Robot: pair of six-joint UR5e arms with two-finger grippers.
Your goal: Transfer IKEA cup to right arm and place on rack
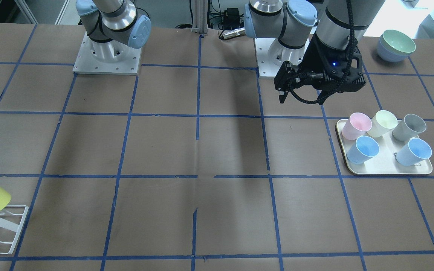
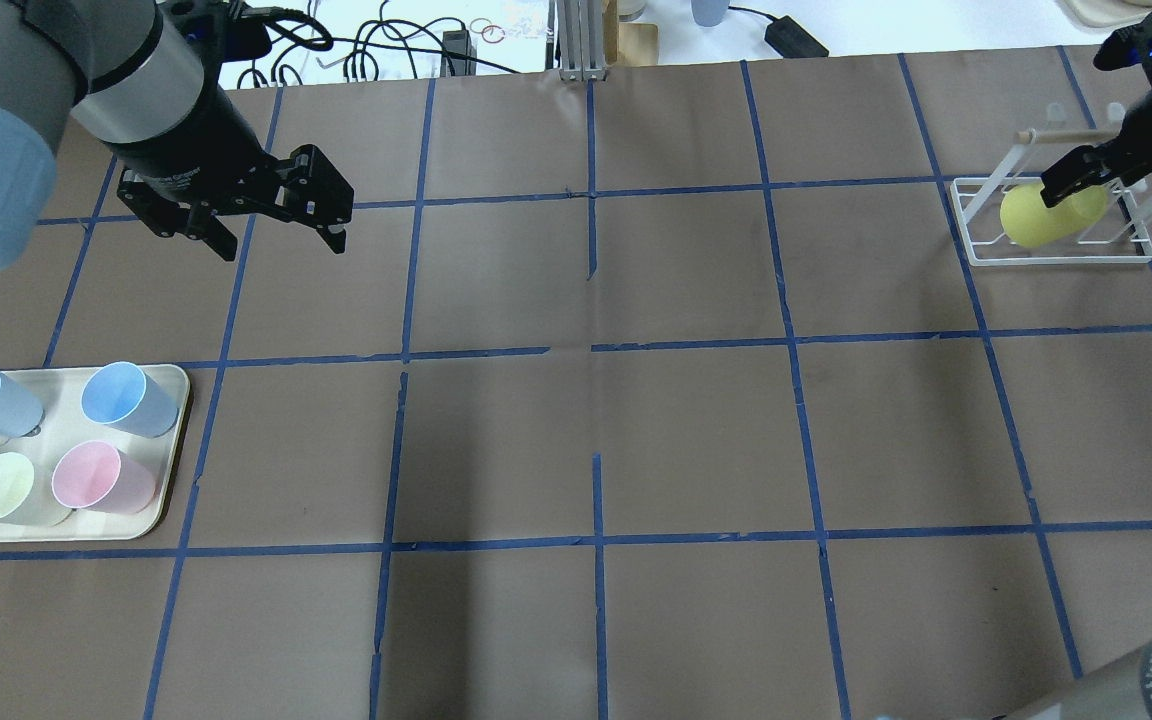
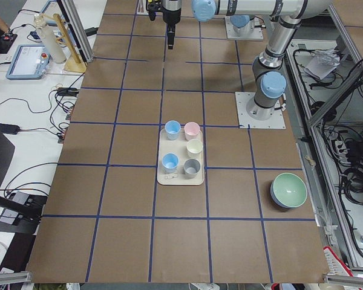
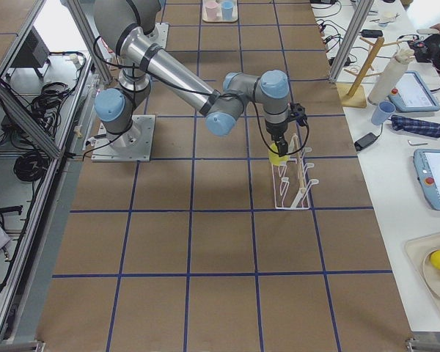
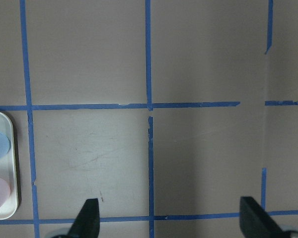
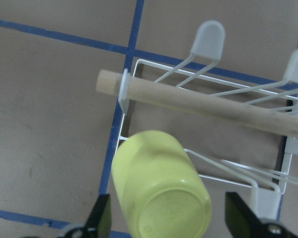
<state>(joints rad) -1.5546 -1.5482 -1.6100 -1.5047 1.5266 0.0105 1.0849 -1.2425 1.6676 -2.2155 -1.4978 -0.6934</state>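
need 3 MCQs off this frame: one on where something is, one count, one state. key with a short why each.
1. Where is the IKEA cup?
A beside the bowls
B at the rack
C on the floor

2. How many cups stand on the tray?
A three
B five
C six

3. The left gripper is:
A open and empty
B shut on a blue cup
C shut on nothing

Key:
1 B: the right wrist view shows it against the rack's wires, bottom toward the camera.
2 B: pink, cream, grey and two blue.
3 A: its fingers stand wide apart with nothing between them.
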